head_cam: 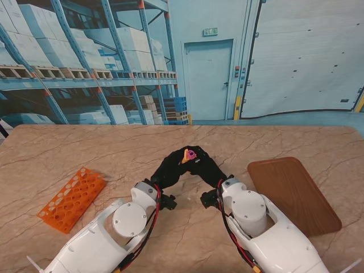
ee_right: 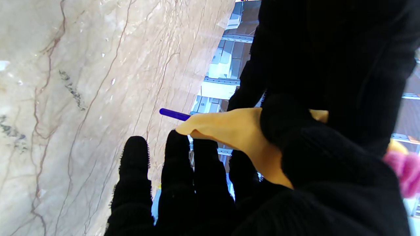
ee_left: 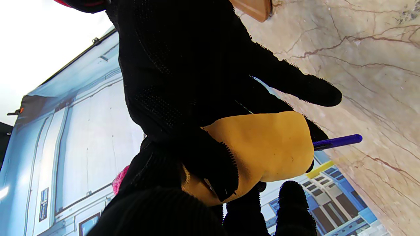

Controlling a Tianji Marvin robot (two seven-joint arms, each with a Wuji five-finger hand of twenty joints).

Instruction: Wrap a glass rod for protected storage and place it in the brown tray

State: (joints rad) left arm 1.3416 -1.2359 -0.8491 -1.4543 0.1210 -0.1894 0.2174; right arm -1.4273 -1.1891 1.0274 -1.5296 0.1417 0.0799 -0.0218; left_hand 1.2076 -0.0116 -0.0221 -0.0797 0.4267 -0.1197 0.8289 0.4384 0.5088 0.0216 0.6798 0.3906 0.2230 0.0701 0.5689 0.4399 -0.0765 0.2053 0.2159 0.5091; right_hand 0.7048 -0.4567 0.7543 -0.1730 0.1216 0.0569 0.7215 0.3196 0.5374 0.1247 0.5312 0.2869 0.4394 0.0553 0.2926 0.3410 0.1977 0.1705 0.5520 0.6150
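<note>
rod: the glass rod [ee_left: 338, 141] shows as a thin blue stick, only its tip poking out of the wrap, held up off the table between the two gloves, out ahead of the robot at mid-table.
wrap: a yellow sheet [ee_left: 265, 147] is bundled round most of the rod; a pink bit [ee_right: 405, 175] shows at the other end, and what it is i cannot tell.
step: looks like the wrapping itself, mid-roll, with one end of the rod not yet covered.
left hand: the left hand [head_cam: 170, 166], black-gloved, is curled onto the yellow bundle, fingers closed over it.
right hand: the right hand [head_cam: 207, 168] meets it from the other side; its thumb side presses the sheet, while four fingers [ee_right: 178, 157] stand straight and spread apart beside the wrap.
next move: i'd say tuck the sheet over that bare blue tip, keeping a gentle pinch since glass can slip out or snap.
tray: the brown tray [head_cam: 296, 196] waits to the right, well apart from the hands, nothing in it.
rack: an orange rack [head_cam: 73, 199] lies to the left.
</note>
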